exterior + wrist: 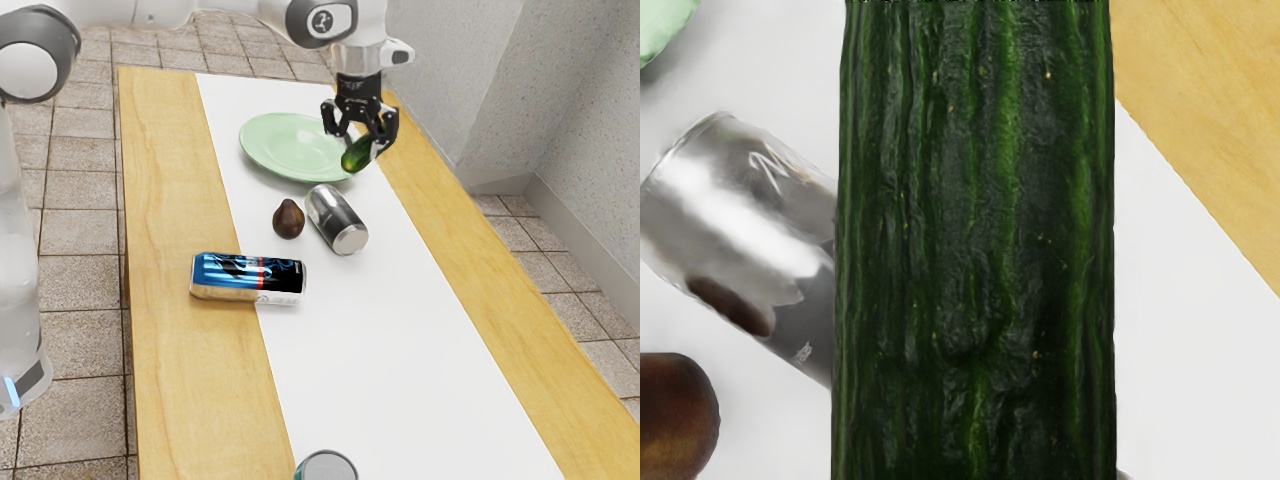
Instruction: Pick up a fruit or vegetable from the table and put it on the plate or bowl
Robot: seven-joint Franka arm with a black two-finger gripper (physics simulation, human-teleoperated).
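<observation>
No word or number is coming through clearly enough to read. The blue can [248, 278], lying on its side at the edge of the white runner [400, 330], is carrying a label of white streaks and a small red patch over dark blue; these are looking like brand graphics, yet no letter is resolving. The silver can [337, 219] is bearing a tiny pale mark [800, 352] on its side in the wrist view, too small to make out. The round grey cap [322, 18] at the exterior view's top edge is showing a small dark emblem, not forming any readable character
</observation>
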